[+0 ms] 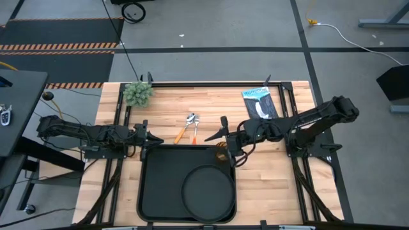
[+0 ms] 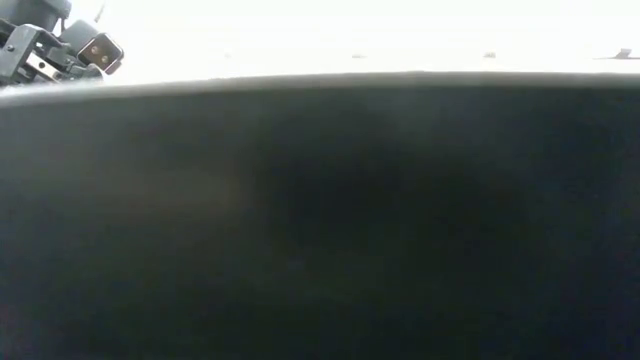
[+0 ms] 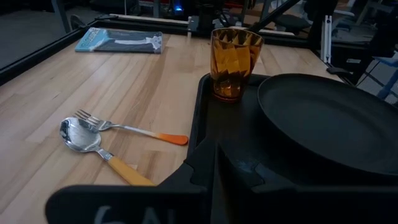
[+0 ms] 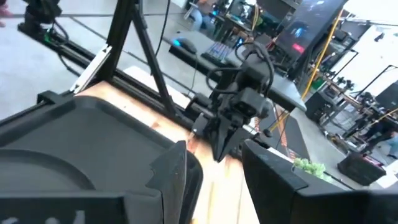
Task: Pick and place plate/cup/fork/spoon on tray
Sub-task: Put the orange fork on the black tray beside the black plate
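The black tray (image 1: 160, 185) lies at the table's near middle, and its wall fills the low view (image 2: 320, 220). The round black plate (image 1: 208, 190) lies flat in the tray's right half. The amber cup (image 3: 235, 62) stands upright in the tray's far right corner. The fork (image 3: 124, 127) and the spoon (image 3: 93, 146) lie side by side on the wood beyond the tray (image 1: 188, 128). My right gripper (image 1: 223, 145) is open above the cup and touches nothing. My left gripper (image 1: 148, 136) is shut and empty at the tray's far left corner.
A green tuft (image 1: 137, 93) sits at the far left of the table. A blue and black packet (image 1: 259, 103) lies at the far right. Black frame rails run along the table's edges. Bare wood shows right of the tray.
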{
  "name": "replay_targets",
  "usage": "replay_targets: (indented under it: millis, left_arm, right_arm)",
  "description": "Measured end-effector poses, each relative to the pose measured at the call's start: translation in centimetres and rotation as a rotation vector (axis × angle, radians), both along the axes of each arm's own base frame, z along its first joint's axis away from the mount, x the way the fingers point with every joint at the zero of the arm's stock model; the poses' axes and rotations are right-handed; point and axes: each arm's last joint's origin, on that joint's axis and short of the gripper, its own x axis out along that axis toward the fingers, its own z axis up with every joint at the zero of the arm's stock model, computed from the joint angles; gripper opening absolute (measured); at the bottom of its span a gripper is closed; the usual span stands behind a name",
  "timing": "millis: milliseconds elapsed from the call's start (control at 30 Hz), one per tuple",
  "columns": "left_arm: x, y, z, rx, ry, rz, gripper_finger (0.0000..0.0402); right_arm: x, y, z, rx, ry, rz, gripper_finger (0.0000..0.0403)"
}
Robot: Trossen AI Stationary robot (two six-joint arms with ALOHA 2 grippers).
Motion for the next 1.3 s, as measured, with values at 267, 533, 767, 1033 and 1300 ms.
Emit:
replay_targets:
  millis: [267,533,767,1033,1300]
  left_arm:
    - [0.2,0.1,1.4,-0.062,-0.15,0.065,0.0027]
    - [0.3,0.2,2.8,-0.078,-0.299,0.083,0.0027]
    - [0.2,0.4,3.6,0.016,-0.37,0.168,0.0027]
    - [1.7,0.2,3.2,-0.046,-0.352,0.188,0.0027]
    - [4.1,-0.2,2.4,-0.169,-0.209,0.202,0.0027]
  right_arm:
    - [-3.3,0.1,2.0,0.001,0.035,-0.113,0.0162]
    - [-6.8,-0.6,4.0,0.212,0.058,-0.181,0.0162]
    - [-6.1,-0.4,3.1,0.292,0.113,-0.208,0.0162]
    - [-5.1,-0.5,3.9,0.263,-0.045,-0.309,0.0162]
    - [-5.2,-0.7,4.8,0.351,-0.129,-0.351,0.0162]
